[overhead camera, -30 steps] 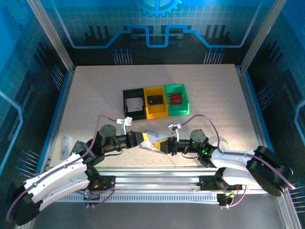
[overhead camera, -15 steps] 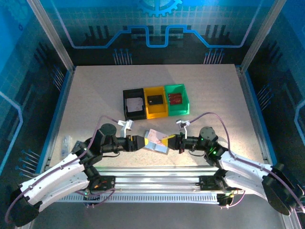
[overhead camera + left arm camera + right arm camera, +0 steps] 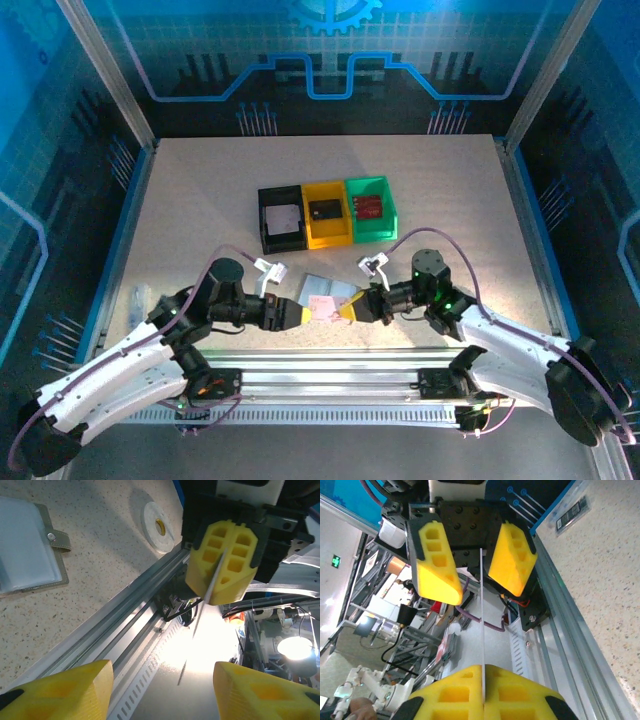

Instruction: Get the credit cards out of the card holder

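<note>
Overhead view: two white robot arms meet low in the centre of a speckled desk (image 3: pixel 200 190). The right pincer (image 3: pixel 346 311) is clamped on a pale pinkish credit card (image 3: pixel 322 309) and holds it toward the left pincer (image 3: pixel 302 314), whose yellow fingers stand apart on either side of the card's other end. The grey card holder (image 3: pixel 325 287) lies flat on the desk just above them, probably set down there so the card can be pulled clear. Higher up, a black bin (image 3: pixel 263 225), a yellow bin (image 3: pixel 330 238) and a green bin (image 3: pixel 388 215) sit side by side, each holding a card, seemingly sorted by colour. Left wrist view: its own fingers (image 3: pixel 65 690) gape at the bottom. Opposite, the right pincer grips the card, seen edge-on. The holder, with its snap tab, lies upper left. Right wrist view: its fingers (image 3: pixel 455 695) press together on the card's edge. A barcode sticker (image 3: pixel 572 512) at upper right is too small to read.
</note>
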`<state>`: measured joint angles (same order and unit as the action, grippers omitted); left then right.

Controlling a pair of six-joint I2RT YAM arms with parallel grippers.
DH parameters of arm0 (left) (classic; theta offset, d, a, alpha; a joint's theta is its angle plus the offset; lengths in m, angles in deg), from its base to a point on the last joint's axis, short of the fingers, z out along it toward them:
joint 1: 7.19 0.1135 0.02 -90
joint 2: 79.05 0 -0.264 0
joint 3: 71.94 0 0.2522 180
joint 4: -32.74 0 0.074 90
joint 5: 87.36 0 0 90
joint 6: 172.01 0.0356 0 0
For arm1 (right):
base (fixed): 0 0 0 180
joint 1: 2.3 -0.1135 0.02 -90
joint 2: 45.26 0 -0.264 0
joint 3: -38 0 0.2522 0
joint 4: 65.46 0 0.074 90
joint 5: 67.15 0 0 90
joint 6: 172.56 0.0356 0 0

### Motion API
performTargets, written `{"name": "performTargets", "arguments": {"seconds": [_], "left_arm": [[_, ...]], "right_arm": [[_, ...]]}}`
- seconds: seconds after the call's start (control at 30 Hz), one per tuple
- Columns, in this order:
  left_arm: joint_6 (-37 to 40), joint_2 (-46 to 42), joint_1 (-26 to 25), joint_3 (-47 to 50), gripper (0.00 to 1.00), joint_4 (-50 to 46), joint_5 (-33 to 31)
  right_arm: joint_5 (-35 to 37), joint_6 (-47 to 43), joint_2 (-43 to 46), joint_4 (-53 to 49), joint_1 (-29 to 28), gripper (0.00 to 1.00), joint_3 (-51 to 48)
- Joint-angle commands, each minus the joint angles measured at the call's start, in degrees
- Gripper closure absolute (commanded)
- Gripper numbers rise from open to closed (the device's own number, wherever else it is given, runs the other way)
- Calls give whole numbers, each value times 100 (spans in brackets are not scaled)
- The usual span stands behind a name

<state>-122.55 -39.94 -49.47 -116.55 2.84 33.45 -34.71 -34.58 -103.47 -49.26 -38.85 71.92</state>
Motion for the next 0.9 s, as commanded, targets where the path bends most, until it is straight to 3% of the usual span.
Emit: {"name": "performTargets", "arguments": {"seconds": [0.0, 0.87], "left_arm": [[2, -81, -38, -69, 45, 248, 234], [-524, -18, -38, 403, 77, 1356, 461]], "right_arm": [[-319, 158, -132, 398, 51, 100, 46], [-10, 581, -511, 1338, -271, 100, 144]]}}
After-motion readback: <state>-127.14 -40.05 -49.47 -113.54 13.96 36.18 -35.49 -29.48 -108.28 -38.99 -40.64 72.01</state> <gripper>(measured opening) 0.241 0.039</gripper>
